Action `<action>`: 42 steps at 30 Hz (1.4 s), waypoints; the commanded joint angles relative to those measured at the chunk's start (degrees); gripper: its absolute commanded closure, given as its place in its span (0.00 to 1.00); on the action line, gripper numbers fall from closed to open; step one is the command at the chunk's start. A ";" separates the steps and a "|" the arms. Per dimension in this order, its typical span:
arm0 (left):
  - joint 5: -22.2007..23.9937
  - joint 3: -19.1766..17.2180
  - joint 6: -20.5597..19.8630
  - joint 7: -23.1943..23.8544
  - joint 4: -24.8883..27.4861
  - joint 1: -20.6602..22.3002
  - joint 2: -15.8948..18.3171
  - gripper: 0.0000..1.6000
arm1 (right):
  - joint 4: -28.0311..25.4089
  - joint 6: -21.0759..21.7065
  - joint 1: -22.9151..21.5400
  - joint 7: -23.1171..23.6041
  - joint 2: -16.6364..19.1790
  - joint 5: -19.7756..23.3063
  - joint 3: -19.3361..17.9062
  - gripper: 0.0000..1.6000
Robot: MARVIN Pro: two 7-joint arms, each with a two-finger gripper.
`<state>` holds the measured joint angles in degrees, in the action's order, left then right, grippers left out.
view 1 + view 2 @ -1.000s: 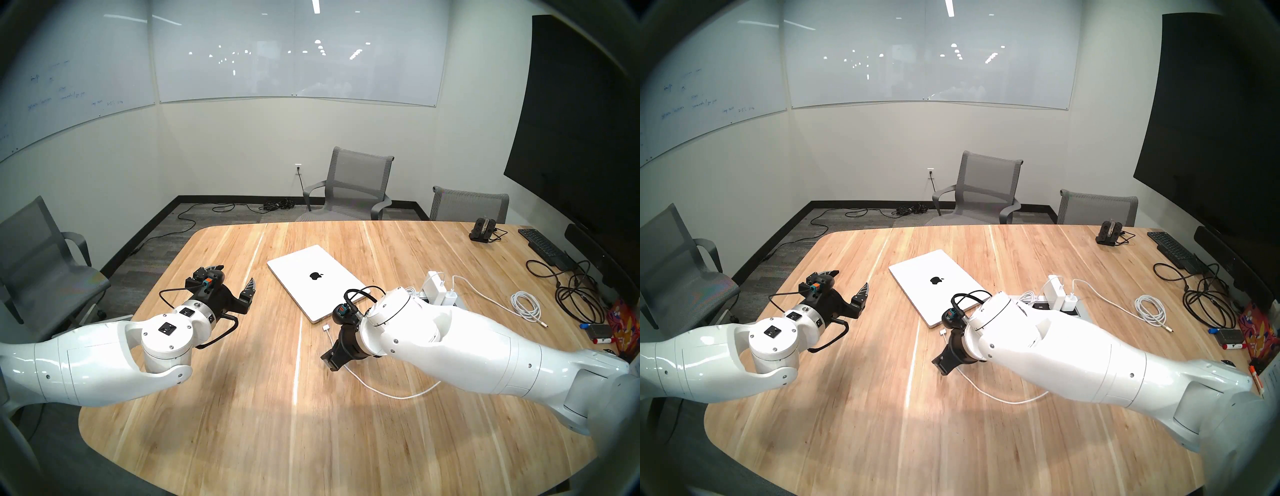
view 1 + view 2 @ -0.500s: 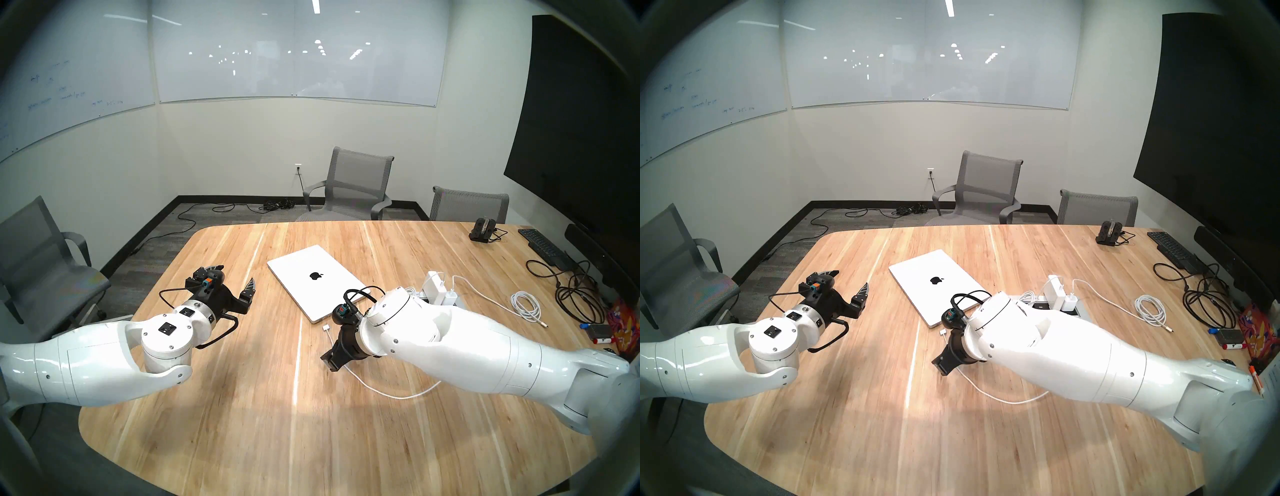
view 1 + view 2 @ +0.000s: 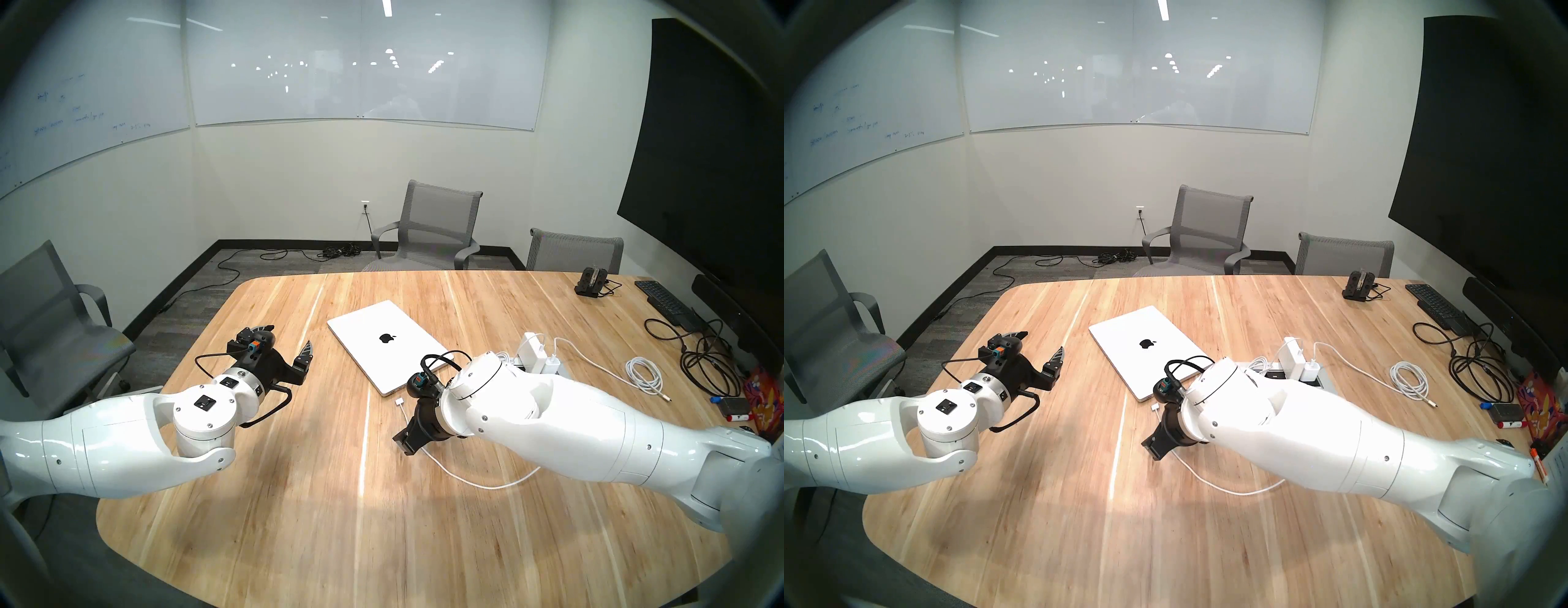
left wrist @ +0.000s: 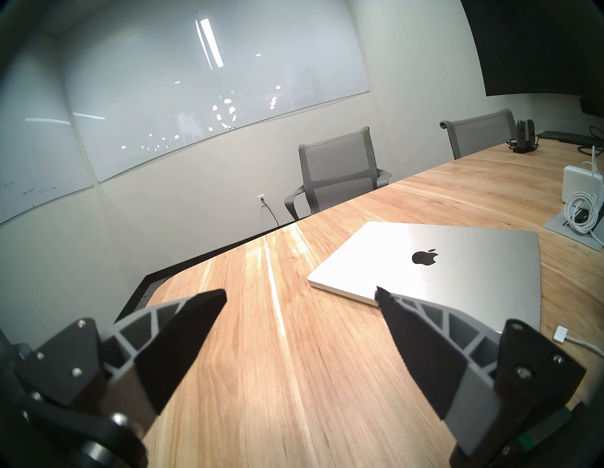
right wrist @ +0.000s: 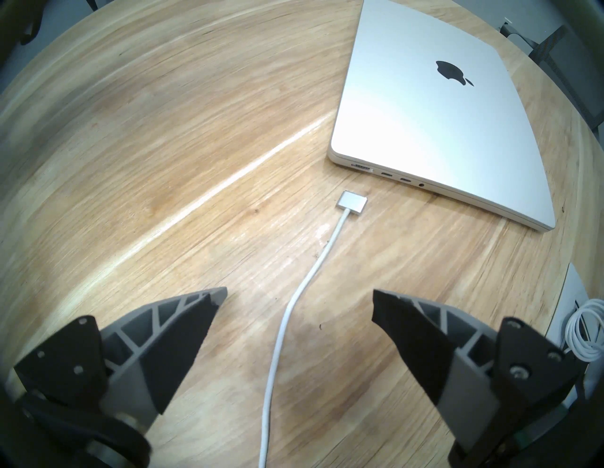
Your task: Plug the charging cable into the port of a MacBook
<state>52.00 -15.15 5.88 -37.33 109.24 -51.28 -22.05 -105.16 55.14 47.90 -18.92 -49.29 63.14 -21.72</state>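
Observation:
The closed silver MacBook [image 3: 365,331] lies on the wooden table [image 3: 297,509], its ports [image 5: 385,175] on the near edge. The charging cable's flat connector [image 3: 399,401] rests on the table just short of that edge, also in the right wrist view [image 5: 353,200]. Its white cord [image 5: 284,323] runs back between my right fingers. My right gripper [image 5: 299,290] is open and empty, hovering above the cord [image 3: 409,441]. My left gripper [image 3: 290,335] is open and empty, to the left of the MacBook [image 4: 457,277].
A white power adapter [image 3: 535,348] stands in a table socket box to the right of the MacBook. A coiled white cable [image 3: 645,375], black cables [image 3: 704,361] and a keyboard [image 3: 666,301] lie at the far right. Grey chairs [image 3: 437,229] stand around the table.

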 commanded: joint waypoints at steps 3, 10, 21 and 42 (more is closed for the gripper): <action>0.14 -0.77 0.21 0.08 0.12 0.80 -0.08 0.00 | -0.63 -0.14 -0.91 -0.18 -0.11 -0.04 -0.05 0.00; 0.14 -0.77 0.21 0.08 0.12 0.80 -0.08 0.00 | -0.63 -0.14 -0.97 -0.22 -0.10 0.03 0.02 0.00; 0.14 -0.77 0.21 0.08 0.12 0.80 -0.08 0.00 | -0.63 -0.14 -1.07 -0.28 -0.07 0.14 0.14 0.00; 0.13 -0.77 0.21 0.07 0.12 0.81 -0.08 0.00 | -0.63 -0.14 -1.16 -2.64 -1.47 0.39 0.61 0.00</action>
<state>52.00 -15.15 5.88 -37.33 109.24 -51.28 -22.05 -105.16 55.14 47.45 -19.44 -49.27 63.54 -21.08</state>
